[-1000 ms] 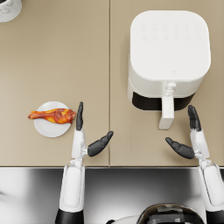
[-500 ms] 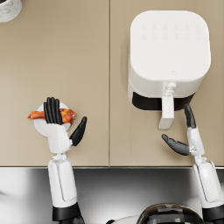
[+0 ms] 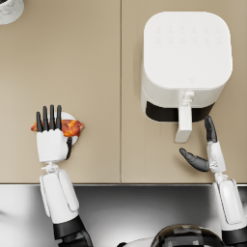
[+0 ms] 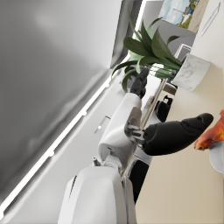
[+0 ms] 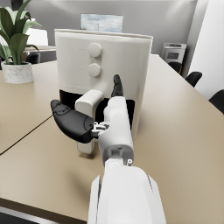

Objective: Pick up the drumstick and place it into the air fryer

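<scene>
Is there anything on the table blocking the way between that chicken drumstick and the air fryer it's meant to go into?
Nothing visible does. The drumstick lies on its small plate under the left robot hand, and the tabletop between it and the air fryer is bare. The right robot hand waits open by the fryer's handle.

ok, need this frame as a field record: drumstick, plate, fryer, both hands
drumstick: lies on the small white plate, partly hidden under the left hand
left hand: over the plate and drumstick, fingers straight; contact with the drumstick cannot be told
right hand: open, holding nothing, on the robot's side of the fryer handle, not touching it
air fryer: white, upright on the tan table; a dark gap shows below the body at the drawer
plant pot: far left corner of the table
</scene>
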